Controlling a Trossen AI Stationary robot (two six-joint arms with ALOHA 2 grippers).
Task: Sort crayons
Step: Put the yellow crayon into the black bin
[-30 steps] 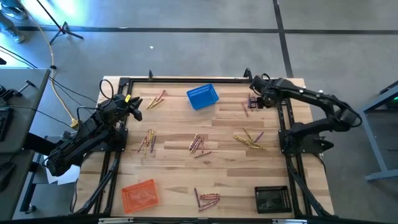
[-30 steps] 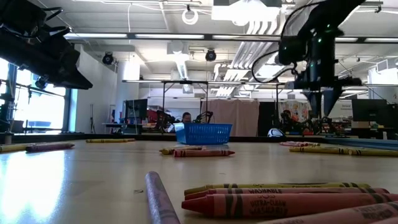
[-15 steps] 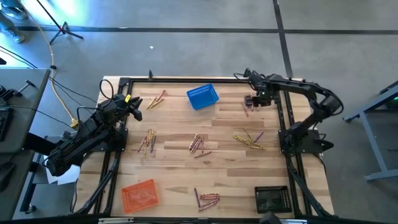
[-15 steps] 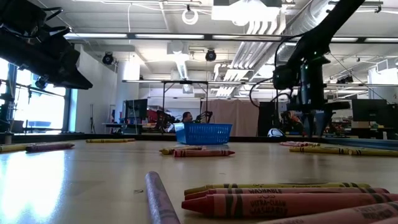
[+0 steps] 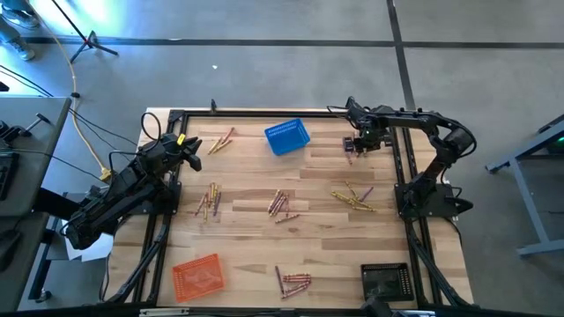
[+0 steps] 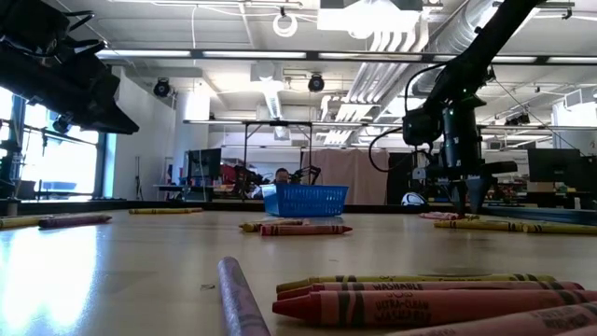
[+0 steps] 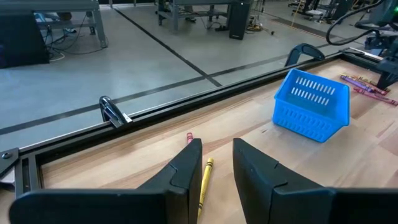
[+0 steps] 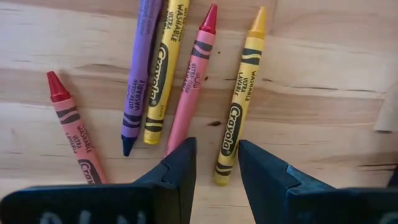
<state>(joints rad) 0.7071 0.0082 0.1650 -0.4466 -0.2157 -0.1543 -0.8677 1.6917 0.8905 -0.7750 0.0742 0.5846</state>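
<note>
Right hand lowered over a crayon cluster at the counter's far right edge.

The right hand points down at the counter with its fingers parted, a narrow gap between them, gripping nothing; under it lie a yellow crayon, a pink crayon, a second yellow crayon, a purple crayon and a red crayon, the first yellow one's end reaching into the gap between the fingers. The blue basket stands nearby on the far side. More crayons lie in clusters at mid-counter, at right, at left and at the near edge, between the orange basket and the black basket. The left hand waits at the far left, fingers slightly apart and empty, raised and pointing toward a yellow crayon beyond its fingertips.
</note>
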